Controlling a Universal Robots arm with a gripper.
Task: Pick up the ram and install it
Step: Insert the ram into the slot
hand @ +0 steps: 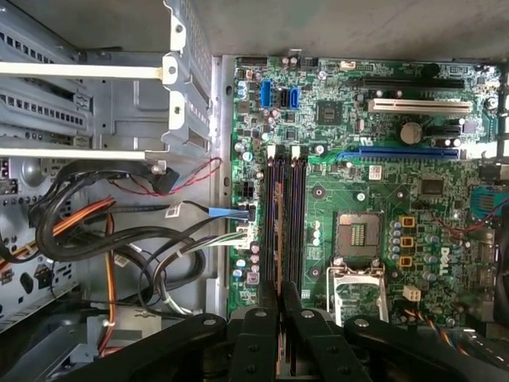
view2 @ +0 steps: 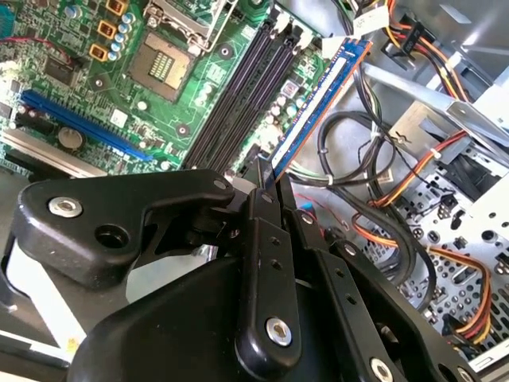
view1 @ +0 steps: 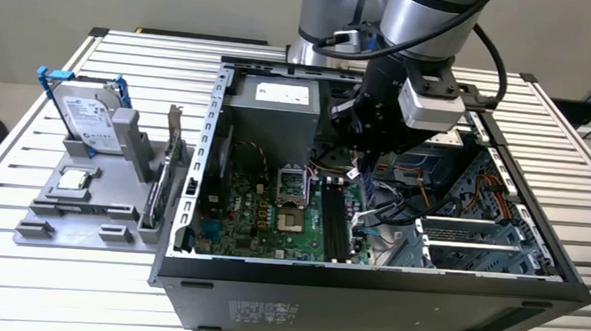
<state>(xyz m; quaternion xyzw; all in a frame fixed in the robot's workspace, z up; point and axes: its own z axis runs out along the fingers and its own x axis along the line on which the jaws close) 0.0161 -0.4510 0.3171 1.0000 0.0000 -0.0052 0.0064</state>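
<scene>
The arm (view1: 427, 20) reaches down into the open computer case (view1: 371, 282), which lies on its side on the slatted metal surface (view1: 30, 141). In the second wrist view the pincer (view2: 270, 179) is closed on the ram (view2: 318, 99), its black fingers (view2: 266, 231) pinching the stick near its middle. The ram stands on its long edge, its blue face with white labels showing, and it reaches away from the pincer along the black memory slots (view2: 238, 95) of the green motherboard (view2: 71, 72). In the first wrist view the stick shows as a thin line running lengthwise over the pair of slots, next to the processor socket (hand: 358, 235). Its lower edge is clear of the slots. Orange and black cables (view2: 374, 199) lie just beside the slots. Outside the case, toward the exterior view's left, a grey holder (view1: 77, 206) carries a hard drive in a blue frame (view1: 88, 114) and an upright expansion card (view1: 166, 173)
</scene>
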